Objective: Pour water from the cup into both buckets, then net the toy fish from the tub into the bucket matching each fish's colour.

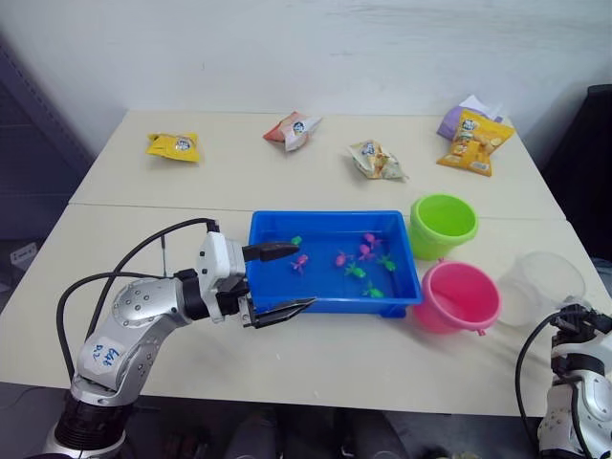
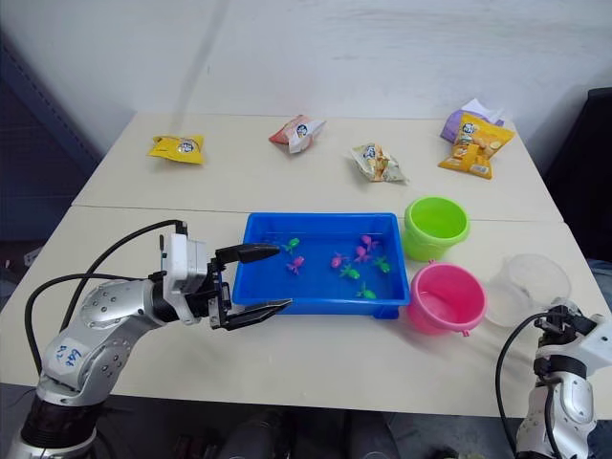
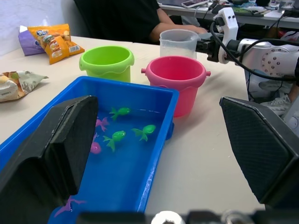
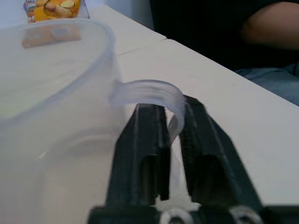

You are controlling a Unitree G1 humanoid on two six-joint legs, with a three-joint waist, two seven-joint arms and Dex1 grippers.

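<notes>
Right gripper (image 4: 169, 135) is clamped on the handle of the cup (image 1: 541, 285), which stands beside the pink bucket (image 1: 460, 296). Left gripper (image 1: 285, 279) hangs spread wide at the tub (image 1: 330, 222) edge.

right gripper (image 4: 174, 122): both black fingers pinched on the clear cup's (image 4: 51, 84) handle | cup upright on the pale table (image 4: 243, 102), looks empty but hard to tell | orange snack bag (image 4: 53, 9) behind it | person's arm (image 4: 271, 28) past the table edge
</notes>
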